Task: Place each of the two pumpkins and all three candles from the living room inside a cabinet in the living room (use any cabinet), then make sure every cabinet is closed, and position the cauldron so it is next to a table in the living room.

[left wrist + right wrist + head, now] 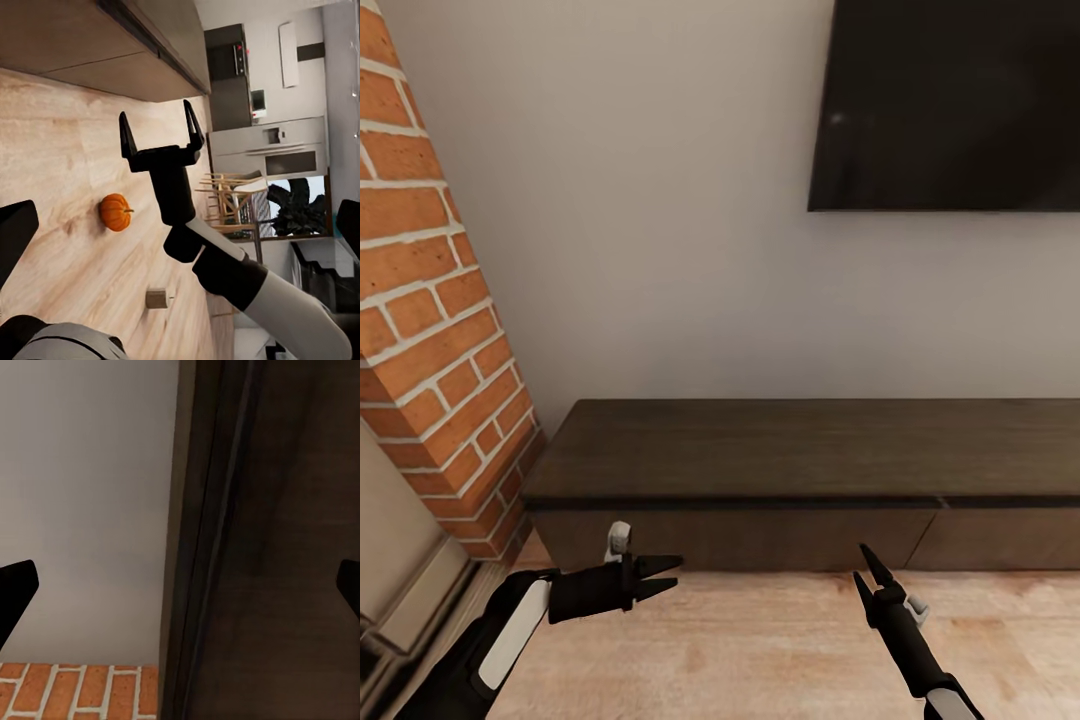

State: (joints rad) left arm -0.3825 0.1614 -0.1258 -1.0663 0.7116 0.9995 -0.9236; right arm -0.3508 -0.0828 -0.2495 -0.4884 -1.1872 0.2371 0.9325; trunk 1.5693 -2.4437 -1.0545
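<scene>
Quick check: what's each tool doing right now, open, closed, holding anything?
Left tool: open, holding nothing.
Right tool: open, empty, fingers spread wide over the floor.

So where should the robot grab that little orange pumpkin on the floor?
Probably around the pumpkin's round ribbed belly, coming down from above. It sits upright on the wooden floor, and its stem looks too short and thin to pinch well.

One pumpkin [115, 212], one candle [157, 298], one cabinet [800, 470], one television [950, 100].
</scene>
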